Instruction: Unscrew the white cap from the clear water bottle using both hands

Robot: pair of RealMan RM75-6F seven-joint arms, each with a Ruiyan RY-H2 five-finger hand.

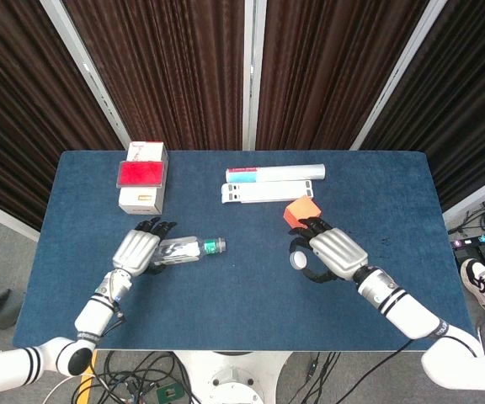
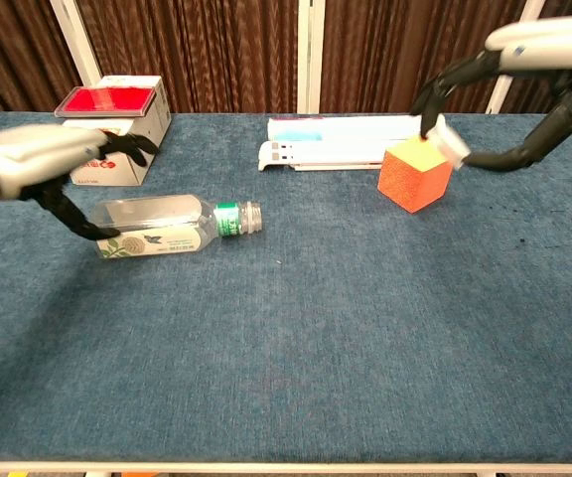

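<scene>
Fingers [image 2: 433, 97] of the right hand [image 1: 331, 252] pinch the white cap [image 2: 452, 146] — already off the clear water bottle [image 2: 167, 226], which lies on its side on the blue table [image 2: 365, 328], open neck pointing right. Left hand [image 1: 137, 250] rests over the bottle's base, fingers spread loosely around it. An orange cube [image 2: 415, 175] sits just beyond the right hand.

The bottle [image 2: 172, 227] lies on the worktop [image 2: 346, 338], left of the cube [image 2: 414, 175]; a box [image 2: 117, 127] sits behind it.
</scene>
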